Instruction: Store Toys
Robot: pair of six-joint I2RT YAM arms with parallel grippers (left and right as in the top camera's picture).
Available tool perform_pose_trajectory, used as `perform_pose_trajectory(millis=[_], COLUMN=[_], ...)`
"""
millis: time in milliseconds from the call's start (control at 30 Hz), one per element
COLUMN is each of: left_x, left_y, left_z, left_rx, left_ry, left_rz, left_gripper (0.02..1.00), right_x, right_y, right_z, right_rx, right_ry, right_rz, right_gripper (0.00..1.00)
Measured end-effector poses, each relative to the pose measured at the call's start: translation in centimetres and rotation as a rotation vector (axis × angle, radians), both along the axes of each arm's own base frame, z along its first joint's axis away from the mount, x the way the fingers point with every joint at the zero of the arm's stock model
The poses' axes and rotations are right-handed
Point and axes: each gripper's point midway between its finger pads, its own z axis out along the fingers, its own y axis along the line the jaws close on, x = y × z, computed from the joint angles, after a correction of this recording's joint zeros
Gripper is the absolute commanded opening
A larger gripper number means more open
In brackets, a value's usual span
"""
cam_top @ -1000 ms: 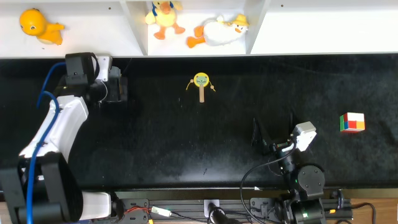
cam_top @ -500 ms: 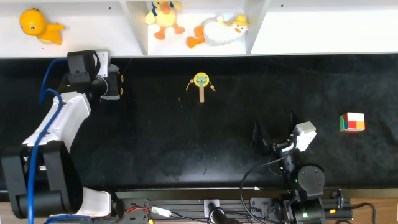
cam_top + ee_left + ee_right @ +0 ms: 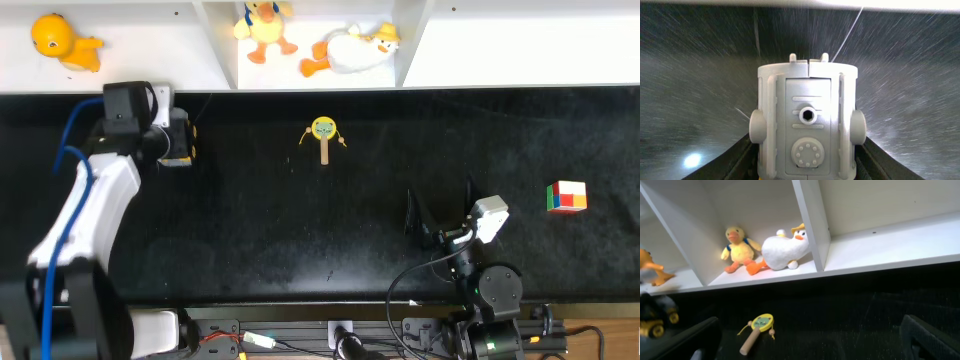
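Inside the middle bay (image 3: 310,15), two ducks (image 3: 265,25); left end effector (image 3: 186,141) grips a probable toy (image 3: 807,125).

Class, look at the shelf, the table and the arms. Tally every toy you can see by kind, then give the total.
Ducks: 3 (orange duck, yellow plush duck, white plush duck)
Rattle drum: 1
Coloured cube: 1
Grey toy held in the left gripper: 1
Total: 6
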Motion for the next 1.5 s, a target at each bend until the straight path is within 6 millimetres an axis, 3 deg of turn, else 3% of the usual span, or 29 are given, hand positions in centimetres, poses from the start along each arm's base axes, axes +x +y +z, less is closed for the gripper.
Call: perform_pose_trajectory(millis=[200,300,733,967,1200,1367,1433,1500], left_x=[1.9,3.2,8.7,10.2,11.4,12.1,12.2,12.3], left_y=[-1.1,-1.4,-1.0,-0.9,-0.9,-0.9,-0.9,-0.9], left_z=[8.5,10.3,8.0,8.5,6.6,6.7,6.7,6.7], left_rx=[0.065,0.077,0.094,0.095,0.095,0.095,0.095,0.096], left_ry=[-0.280,-0.363,-0.466,-0.532,-0.531,-0.558,-0.564,-0.567], left_rz=[-0.012,-0.013,0.002,0.005,0.005,0.006,0.006,0.006], left_gripper=[0.272,0.270,0.222,0.213,0.215,0.215,0.231,0.360], right_x=[0.0,0.0,0.0,0.0,0.0,0.0,0.0,0.0], right_y=[0.0,0.0,0.0,0.0,0.0,0.0,0.0,0.0], right_z=[0.0,0.0,0.0,0.0,0.0,0.0,0.0,0.0], right_rx=[0.000,0.000,0.000,0.000,0.000,0.000,0.000,0.000], right_ry=[0.000,0.000,0.000,0.000,0.000,0.000,0.000,0.000], right_rz=[0.000,0.000,0.000,0.000,0.000,0.000,0.000,0.000], right_gripper=[0.996,0.996,0.996,0.996,0.996,0.993,0.996,0.996])
